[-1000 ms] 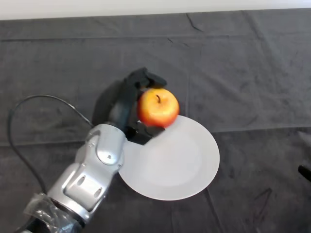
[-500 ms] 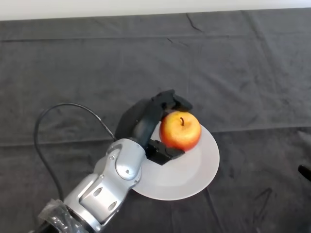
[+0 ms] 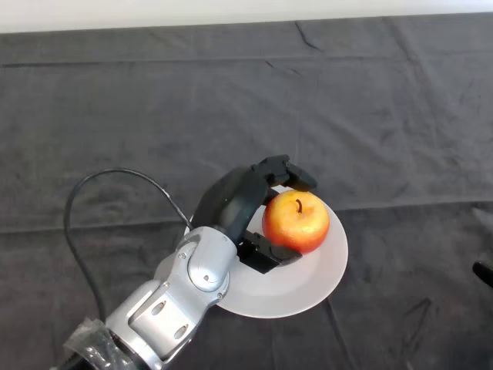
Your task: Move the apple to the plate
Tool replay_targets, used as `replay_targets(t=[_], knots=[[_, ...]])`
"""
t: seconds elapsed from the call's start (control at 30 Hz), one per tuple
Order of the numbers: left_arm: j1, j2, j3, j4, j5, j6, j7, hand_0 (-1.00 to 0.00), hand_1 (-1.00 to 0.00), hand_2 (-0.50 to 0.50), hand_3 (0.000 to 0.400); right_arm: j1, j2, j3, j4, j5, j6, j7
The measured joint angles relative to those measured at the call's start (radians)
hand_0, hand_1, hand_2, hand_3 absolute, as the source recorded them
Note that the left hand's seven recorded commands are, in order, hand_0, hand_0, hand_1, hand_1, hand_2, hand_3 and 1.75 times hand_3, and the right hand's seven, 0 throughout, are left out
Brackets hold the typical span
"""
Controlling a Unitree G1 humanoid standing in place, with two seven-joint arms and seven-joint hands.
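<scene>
gripping the apple with my left hand — fingers curled over its top on the far side, thumb tucked under its near side, so the fruit is pinched between them. the apple is red with a yellow patch, stem up, and sits over the upper middle of the white plate; whether it rests on the plate's surface or hangs just above it i cannot tell. my silver-grey arm runs in from the lower left and covers the plate's left edge. the plate lies flat on the dark cloth — creased in long lines. a small dark object shows at the right edge, well apart from the plate.
</scene>
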State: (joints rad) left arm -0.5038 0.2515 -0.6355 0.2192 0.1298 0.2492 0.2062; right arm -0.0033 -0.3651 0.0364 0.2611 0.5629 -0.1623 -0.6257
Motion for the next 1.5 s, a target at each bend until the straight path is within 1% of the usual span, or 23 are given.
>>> replay_targets(t=[0.27,0.5,0.63,0.83,1.0,1.23,1.5], knots=[[0.000,0.004,-0.010,-0.002,-0.018,0.021,-0.006,0.00,0.00,0.00,0.000,0.000,0.000,0.0000,0.000,0.0000,0.000,0.0000],[0.000,0.006,0.005,-0.006,-0.026,0.021,0.003,0.00,0.00,0.00,0.000,0.000,0.000,0.0000,0.000,0.0000,0.000,0.0000],[0.000,0.012,0.055,-0.011,-0.028,0.021,0.019,0.00,0.00,0.00,0.000,0.000,0.000,0.0000,0.000,0.0000,0.000,0.0001],[0.000,0.048,0.132,-0.022,-0.033,0.019,0.020,0.00,0.00,0.00,0.000,0.000,0.000,-0.0001,0.000,0.0000,0.000,0.0000],[0.000,0.077,0.224,-0.037,-0.035,0.019,0.018,0.00,0.00,0.00,0.000,0.000,0.000,0.0000,0.000,-0.0001,0.000,0.0001],[0.000,0.136,0.368,-0.122,-0.035,0.019,0.018,0.00,0.00,0.00,0.000,0.000,0.000,-0.0005,-0.001,-0.0001,0.001,0.0000],[0.002,0.164,0.521,-0.226,-0.035,0.025,0.022,0.00,0.00,0.00,0.000,0.000,0.000,-0.0008,-0.001,-0.0002,0.003,0.0001]])
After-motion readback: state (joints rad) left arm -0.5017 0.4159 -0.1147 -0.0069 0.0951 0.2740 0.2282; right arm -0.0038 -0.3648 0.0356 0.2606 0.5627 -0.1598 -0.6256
